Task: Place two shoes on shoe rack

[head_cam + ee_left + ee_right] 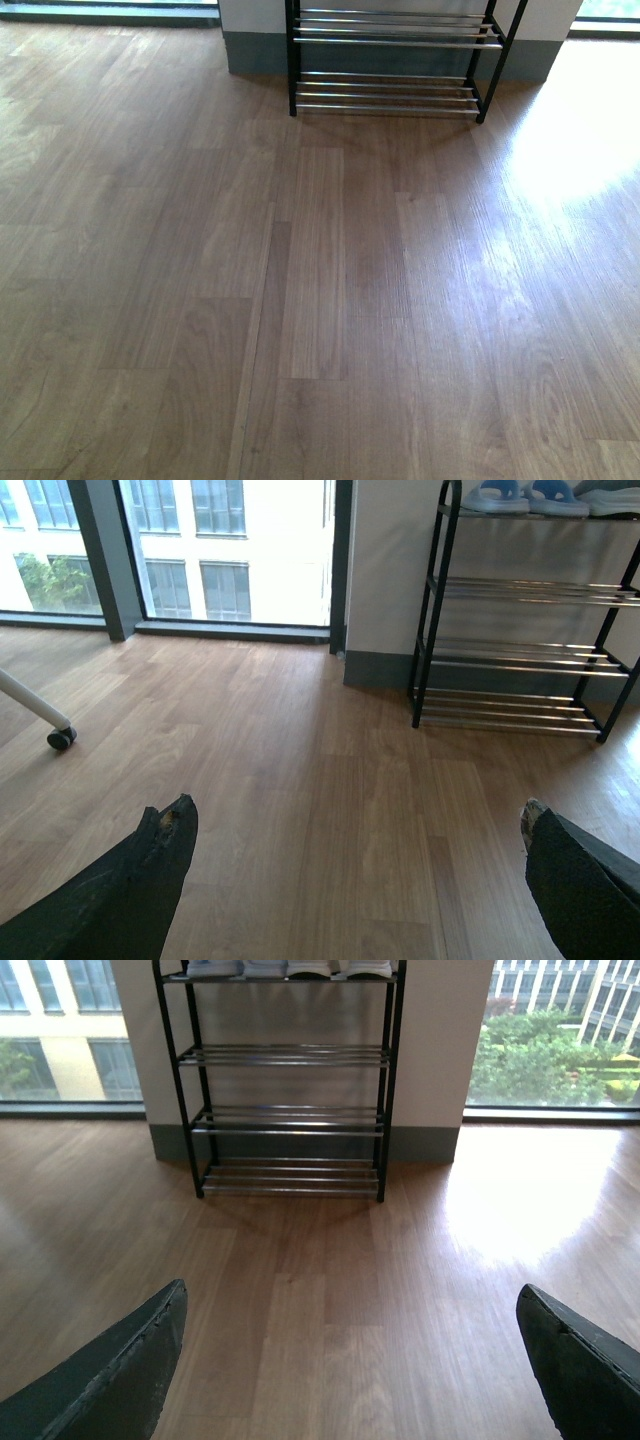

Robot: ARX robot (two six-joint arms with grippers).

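Shoes on rack, both grippers empty.
Slides [528, 494] + prob. sneakers [338, 968] sit on shoe rack [288, 1056] top tier by wall; left gripper [355, 830] & right gripper [350, 1315] spread wide over wood floor [320, 300].

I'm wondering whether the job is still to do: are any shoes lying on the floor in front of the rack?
No, the wooden floor before the rack is bare; shoes sit on its top shelf.
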